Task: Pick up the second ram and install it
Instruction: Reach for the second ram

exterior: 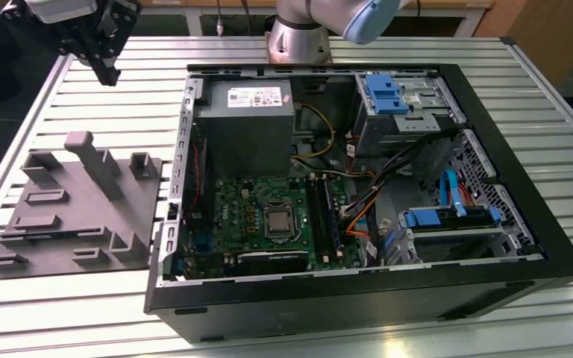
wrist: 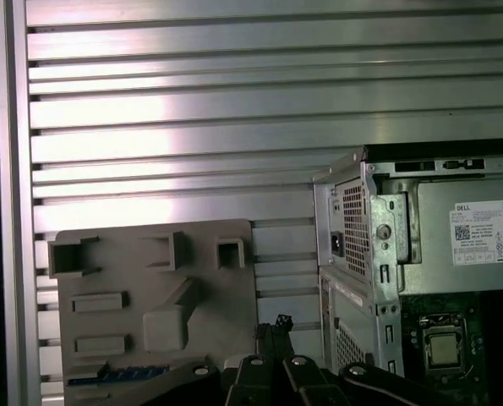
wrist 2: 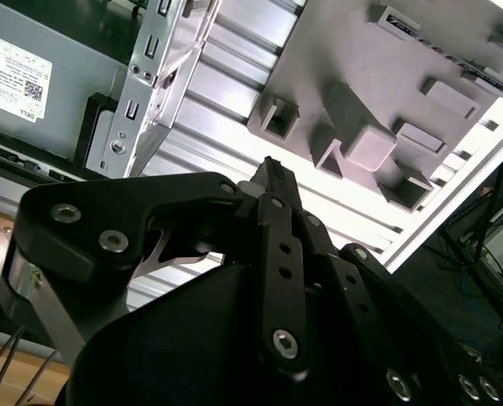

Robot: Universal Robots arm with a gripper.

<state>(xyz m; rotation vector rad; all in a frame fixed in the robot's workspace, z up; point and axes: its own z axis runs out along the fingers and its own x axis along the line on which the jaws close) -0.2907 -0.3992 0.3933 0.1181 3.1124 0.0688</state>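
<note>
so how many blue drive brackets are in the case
2. One blue bracket sits on the drive cage nearest the arm's base; the other blue bracket is on the cage nearer the camera, toward the exterior view's right. Others may be hidden.

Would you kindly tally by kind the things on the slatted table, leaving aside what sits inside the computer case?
Computer case: 1
Grey tray: 1
Memory stick, lying on the tray: 1
Total: 3

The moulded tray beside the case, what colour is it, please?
The tray is grey, clearest in the exterior view.
</note>
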